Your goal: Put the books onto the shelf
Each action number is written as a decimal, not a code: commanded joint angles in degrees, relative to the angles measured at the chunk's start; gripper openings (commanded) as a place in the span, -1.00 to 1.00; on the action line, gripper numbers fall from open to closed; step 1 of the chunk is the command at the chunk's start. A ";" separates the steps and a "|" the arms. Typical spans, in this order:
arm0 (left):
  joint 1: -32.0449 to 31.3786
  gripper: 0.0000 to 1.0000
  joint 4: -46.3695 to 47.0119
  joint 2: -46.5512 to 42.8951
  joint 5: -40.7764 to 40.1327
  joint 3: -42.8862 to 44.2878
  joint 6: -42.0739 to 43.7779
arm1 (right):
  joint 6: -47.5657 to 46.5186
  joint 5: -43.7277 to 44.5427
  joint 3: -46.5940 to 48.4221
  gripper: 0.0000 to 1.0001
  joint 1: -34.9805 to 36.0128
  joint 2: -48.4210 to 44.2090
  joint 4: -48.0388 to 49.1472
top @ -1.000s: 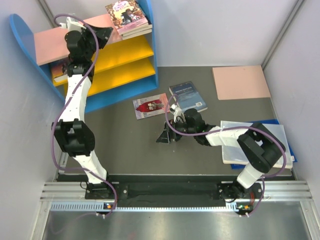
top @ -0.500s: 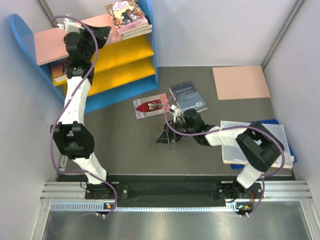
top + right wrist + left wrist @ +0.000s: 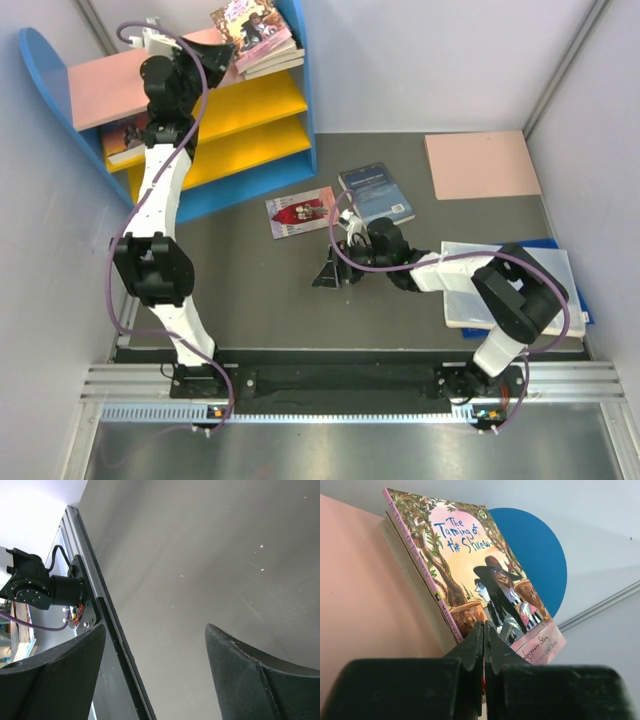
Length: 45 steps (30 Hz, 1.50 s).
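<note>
- The left gripper: we record its fingers pressed together with nothing between them, up at the pink top board of the shelf, just beside a small stack of books.
- The pink-purple book: we find it topmost on that stack, by the right blue panel.
- A further book: we list it at the left end of the upper yellow board.
- The red-white book and the navy blue book: both lie flat on the grey table, near each other.
- The right gripper: we note jaws spread, empty, low over the table.
</note>
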 commanded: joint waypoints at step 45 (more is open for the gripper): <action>-11.24 -1.00 -28.60 1.45 -42.56 17.96 46.96 | 0.25 -2.34 2.06 0.64 0.55 1.32 4.05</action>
